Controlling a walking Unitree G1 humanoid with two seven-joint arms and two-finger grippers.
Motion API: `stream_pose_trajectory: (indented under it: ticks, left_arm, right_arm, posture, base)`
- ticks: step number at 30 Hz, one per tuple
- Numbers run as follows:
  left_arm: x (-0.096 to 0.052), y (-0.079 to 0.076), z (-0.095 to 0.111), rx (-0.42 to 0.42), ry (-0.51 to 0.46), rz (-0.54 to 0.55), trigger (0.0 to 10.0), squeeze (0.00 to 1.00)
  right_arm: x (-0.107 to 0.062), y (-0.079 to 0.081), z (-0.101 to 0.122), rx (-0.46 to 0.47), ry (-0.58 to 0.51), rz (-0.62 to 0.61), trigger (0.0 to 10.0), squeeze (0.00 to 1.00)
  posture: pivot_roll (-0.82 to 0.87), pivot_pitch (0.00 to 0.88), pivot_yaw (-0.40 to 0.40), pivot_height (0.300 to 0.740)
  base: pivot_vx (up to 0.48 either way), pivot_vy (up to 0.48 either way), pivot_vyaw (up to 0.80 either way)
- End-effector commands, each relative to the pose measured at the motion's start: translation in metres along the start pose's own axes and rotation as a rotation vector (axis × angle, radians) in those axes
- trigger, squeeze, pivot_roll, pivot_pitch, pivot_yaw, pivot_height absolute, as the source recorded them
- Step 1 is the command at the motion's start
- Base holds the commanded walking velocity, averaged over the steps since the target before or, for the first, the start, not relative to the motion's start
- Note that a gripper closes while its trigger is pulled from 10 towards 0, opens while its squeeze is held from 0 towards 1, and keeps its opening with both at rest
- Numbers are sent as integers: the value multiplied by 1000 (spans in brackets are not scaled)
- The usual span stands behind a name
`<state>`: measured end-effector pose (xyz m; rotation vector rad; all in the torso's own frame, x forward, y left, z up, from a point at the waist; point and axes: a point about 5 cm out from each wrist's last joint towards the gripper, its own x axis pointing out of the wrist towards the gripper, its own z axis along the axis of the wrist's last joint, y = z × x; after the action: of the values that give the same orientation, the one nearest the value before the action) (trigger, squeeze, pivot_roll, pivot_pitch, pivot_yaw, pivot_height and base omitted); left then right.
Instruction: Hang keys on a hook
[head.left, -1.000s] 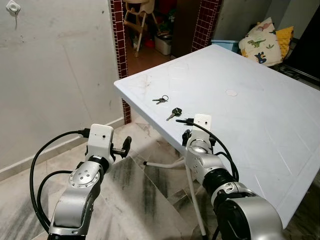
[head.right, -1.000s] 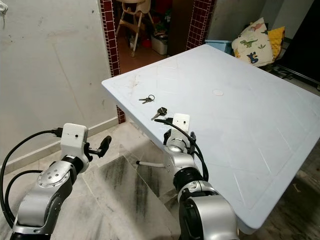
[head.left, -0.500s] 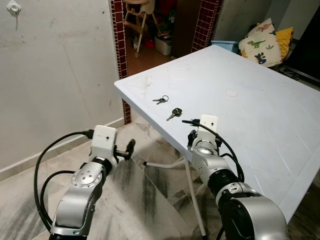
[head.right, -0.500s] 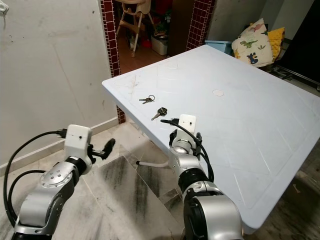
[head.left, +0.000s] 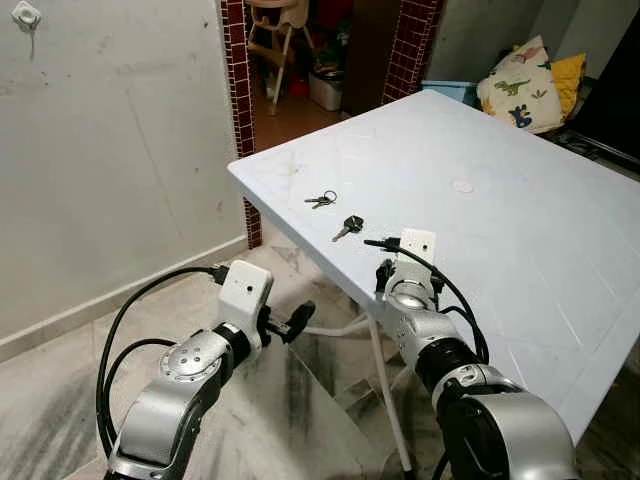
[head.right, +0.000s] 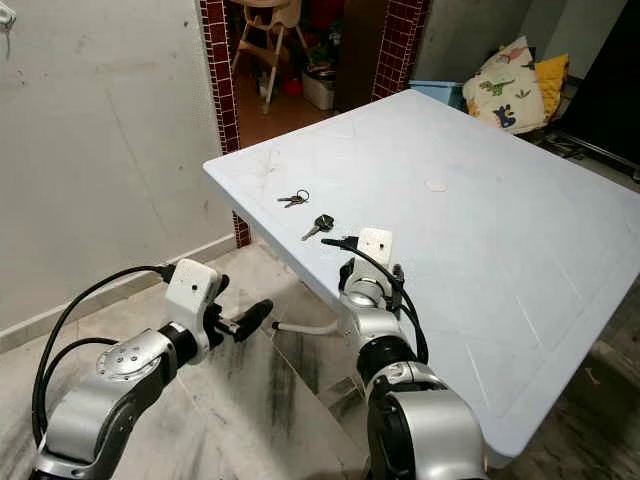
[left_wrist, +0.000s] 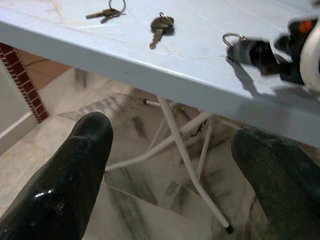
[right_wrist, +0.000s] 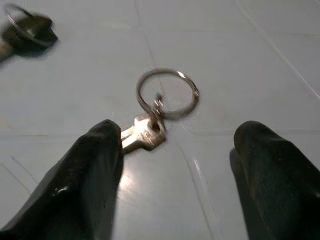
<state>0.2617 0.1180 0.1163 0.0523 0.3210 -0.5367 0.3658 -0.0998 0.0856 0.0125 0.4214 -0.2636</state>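
Right wrist view has the silver key with its ring lying flat on the desk, between the spread fingers of the right claw and just ahead of them. Its blade runs crosswise toward one finger, ring toward the middle of the gap. My judgement: this claw is nearer and only needs to advance slightly. Beyond that key lies the black-headed key. The left claw, also spread, hangs beyond the desk's edge.
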Motion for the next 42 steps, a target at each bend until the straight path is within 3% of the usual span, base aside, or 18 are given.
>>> stream_pose_trajectory:
  ticks: [1,9,18,19,20,21,22,32,42]
  left_arm:
    - [-2,-1,4,8,-9,-9,10000,0]
    - [-7,-2,3,8,6,-26,10000,0]
    - [-9,-3,2,3,22,-47,10000,0]
    - [-9,-4,2,3,23,-49,10000,0]
    - [-9,-4,2,3,23,-49,10000,0]
    - [-9,-5,2,2,23,-52,10000,0]
    - [-8,-5,2,2,23,-55,10000,0]
    - [-10,-5,2,1,36,-58,10000,0]
    - [-9,-5,1,3,43,-59,10000,0]
  right_arm:
    - [-1,7,11,26,-19,16,10000,0]
    - [-5,19,12,57,-6,46,10000,0]
    - [-2,3,-11,144,107,-41,10000,0]
    - [-1,1,-14,156,121,-42,9294,0]
    - [-1,1,-14,156,121,-42,9294,0]
    - [-1,-2,-18,162,135,-50,3255,0]
    - [-1,-5,-22,175,151,-57,0,0]
    - [2,-18,-33,275,205,-104,0,0]
    - [4,-31,-39,273,217,-149,0,0]
  posture:
    - [239,0,-53,740]
    - [267,0,-61,740]
    - [269,0,-56,740]
    - [269,0,-56,740]
    - [269,0,-56,740]
    - [267,0,-55,740]
    - [267,0,-55,740]
    - [269,0,-51,740]
    - [261,0,-45,740]
  base:
    - [0,0,0]
    - [0,0,0]
    - [0,0,0]
    - [0,0,0]
    - [0,0,0]
    - [0,0,0]
    - [0,0,0]
    - [0,0,0]
    - [0,0,0]
